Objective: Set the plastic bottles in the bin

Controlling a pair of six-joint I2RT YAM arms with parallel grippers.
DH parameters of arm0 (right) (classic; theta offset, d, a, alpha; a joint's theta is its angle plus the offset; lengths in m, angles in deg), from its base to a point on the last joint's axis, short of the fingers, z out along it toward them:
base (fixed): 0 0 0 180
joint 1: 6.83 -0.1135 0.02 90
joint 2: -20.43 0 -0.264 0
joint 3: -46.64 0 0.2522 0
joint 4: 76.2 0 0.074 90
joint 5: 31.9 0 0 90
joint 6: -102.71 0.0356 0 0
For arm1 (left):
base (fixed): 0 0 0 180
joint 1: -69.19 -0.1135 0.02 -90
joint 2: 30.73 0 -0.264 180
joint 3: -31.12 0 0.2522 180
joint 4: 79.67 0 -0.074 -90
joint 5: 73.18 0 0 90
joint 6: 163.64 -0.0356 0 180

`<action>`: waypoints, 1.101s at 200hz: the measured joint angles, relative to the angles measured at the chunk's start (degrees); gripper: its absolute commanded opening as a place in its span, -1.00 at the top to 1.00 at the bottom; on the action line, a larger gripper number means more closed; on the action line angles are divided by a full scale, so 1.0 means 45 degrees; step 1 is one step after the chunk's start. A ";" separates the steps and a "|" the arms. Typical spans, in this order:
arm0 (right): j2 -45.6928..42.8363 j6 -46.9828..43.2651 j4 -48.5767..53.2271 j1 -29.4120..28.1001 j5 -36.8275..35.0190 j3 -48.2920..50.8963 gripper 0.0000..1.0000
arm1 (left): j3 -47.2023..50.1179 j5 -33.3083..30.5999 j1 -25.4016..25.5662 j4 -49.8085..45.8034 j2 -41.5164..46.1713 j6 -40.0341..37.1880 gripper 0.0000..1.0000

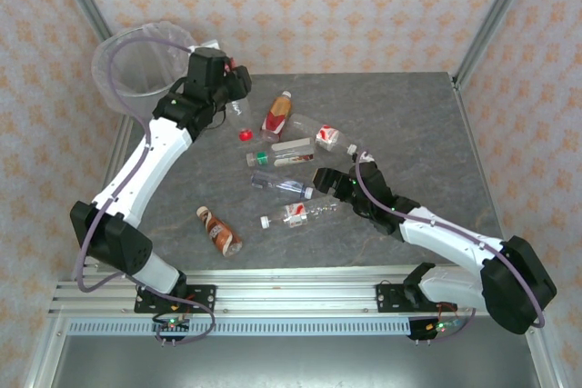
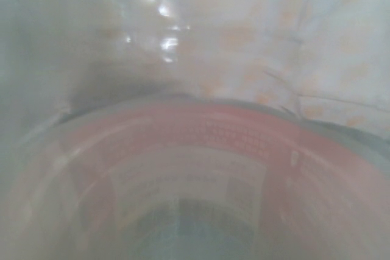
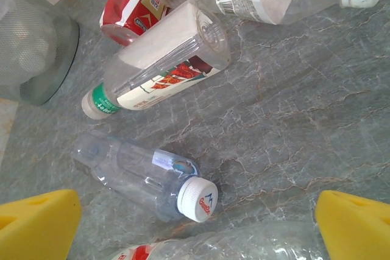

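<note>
The plastic bottles [image 1: 284, 150] lie on their sides in the middle of the grey desk [image 1: 418, 124], clear and partly crushed, most with red-and-white labels. A brown-labelled bottle [image 1: 219, 230] lies apart, nearer to the arms. The bin [image 1: 136, 65] stands at the far left corner. The left hand [image 1: 232, 88] is just beside its rim; whether it is spread or closed I cannot tell, because its wrist view is blurred. The right hand [image 3: 195, 223] hovers above a white-capped bottle [image 3: 146, 178], with its yellow fingers [image 3: 36, 223] spread wide. The blue writing on the cap is not readable.
</note>
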 measured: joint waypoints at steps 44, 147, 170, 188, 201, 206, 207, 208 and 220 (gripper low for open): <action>0.0000 0.0000 0.0097 0.0000 -0.0092 -0.0058 -0.98 | -0.2050 -0.0549 -0.0797 -0.0568 -0.0787 -0.1020 -0.13; -0.0010 -0.0010 0.0189 0.0000 -0.0321 -0.0146 -0.98 | -0.6042 -0.2307 -0.3031 -0.1005 -0.2501 -0.3269 -0.13; -0.0053 -0.0010 0.0194 0.0000 -0.0330 -0.0146 -0.98 | -0.7179 -0.2555 -0.3730 -0.1127 -0.3410 -0.3317 -0.15; -0.0136 -0.0005 0.0194 0.0000 -0.0340 -0.0146 -0.98 | -0.8087 -0.2667 -0.4206 -0.1263 -0.4163 -0.3313 -0.14; -0.0214 -0.0005 0.0194 0.0000 -0.0374 -0.0146 -0.98 | -0.8514 -0.2832 -0.4449 -0.1287 -0.4634 -0.3308 -0.14; -0.0253 -0.0005 0.0194 0.0000 -0.0384 -0.0146 -0.98 | -0.8631 -0.2909 -0.4517 -0.1287 -0.4799 -0.3308 -0.14; -0.0262 -0.0005 0.0194 0.0000 -0.0384 -0.0146 -0.98 | -0.8665 -0.2924 -0.4537 -0.1287 -0.4838 -0.3303 -0.14; -0.0267 -0.0005 0.0194 0.0000 -0.0384 -0.0146 -0.98 | -0.8680 -0.2929 -0.4546 -0.1287 -0.4857 -0.3303 -0.14; -0.0369 0.0000 0.0194 0.0000 -0.0423 -0.0141 -0.98 | -0.8903 -0.3031 -0.4653 -0.1292 -0.5251 -0.3269 -0.14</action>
